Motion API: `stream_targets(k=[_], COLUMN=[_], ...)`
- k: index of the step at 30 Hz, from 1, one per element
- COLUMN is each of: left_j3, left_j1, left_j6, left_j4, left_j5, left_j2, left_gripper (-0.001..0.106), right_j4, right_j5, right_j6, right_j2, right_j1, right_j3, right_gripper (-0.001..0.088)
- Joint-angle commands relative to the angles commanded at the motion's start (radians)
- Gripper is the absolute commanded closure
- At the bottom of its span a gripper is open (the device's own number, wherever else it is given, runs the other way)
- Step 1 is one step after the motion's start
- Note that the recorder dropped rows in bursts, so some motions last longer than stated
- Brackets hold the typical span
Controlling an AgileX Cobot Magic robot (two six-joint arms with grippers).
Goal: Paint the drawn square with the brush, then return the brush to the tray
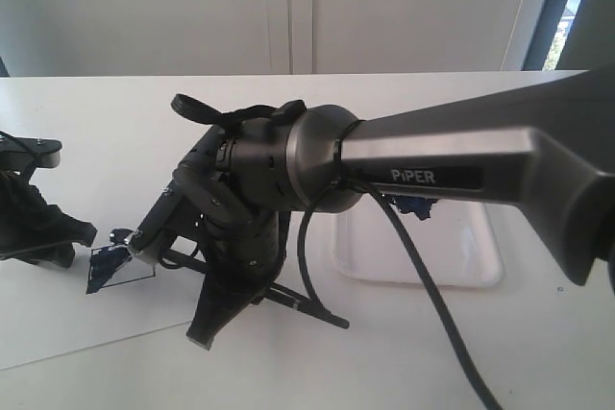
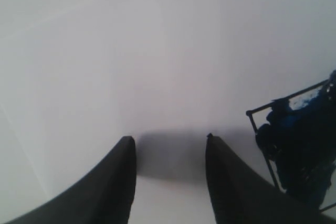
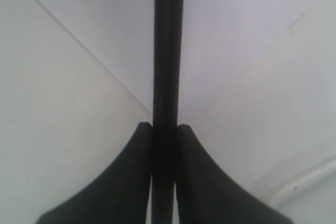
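The right arm (image 1: 461, 170) fills the foreground; its gripper (image 1: 211, 319) clamps the brush (image 1: 144, 249), tip at the partly blue square (image 1: 110, 266), eight o'clock. Pressing too hard could smear paint past the outline. The tray (image 1: 432, 261), four o'clock, holds blue paint (image 1: 418, 205). The left gripper (image 2: 169, 139) gapes empty.

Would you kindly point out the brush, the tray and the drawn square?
the brush (image 3: 168, 51): right wrist view, on its black handle.
the tray (image 1: 452, 254): exterior view, on its bare floor.
the drawn square (image 2: 302, 145): left wrist view, on its painted interior.
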Motion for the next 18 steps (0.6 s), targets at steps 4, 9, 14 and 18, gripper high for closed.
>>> stream_targets(k=[4, 9, 14, 18], left_j3=[0.000, 0.000, 0.000, 0.000], left_j1=[0.000, 0.000, 0.000, 0.000], left_j6=[-0.002, -0.002, -0.002, -0.002], left_j4=[0.000, 0.000, 0.000, 0.000], left_j5=[0.000, 0.000, 0.000, 0.000], left_j2=[0.000, 0.000, 0.000, 0.000], left_gripper=[0.057, 0.057, 0.057, 0.057], right_j4=[0.010, 0.016, 0.015, 0.017], right_j5=[0.015, 0.036, 0.058, 0.068], right_j6=[-0.005, -0.005, -0.013, -0.019], right_j2=[0.024, 0.041, 0.042, 0.050], right_j1=[0.000, 0.000, 0.000, 0.000], right_j3=[-0.032, -0.056, -0.056, -0.056], right_gripper=[0.0868, 0.0868, 0.0868, 0.0868])
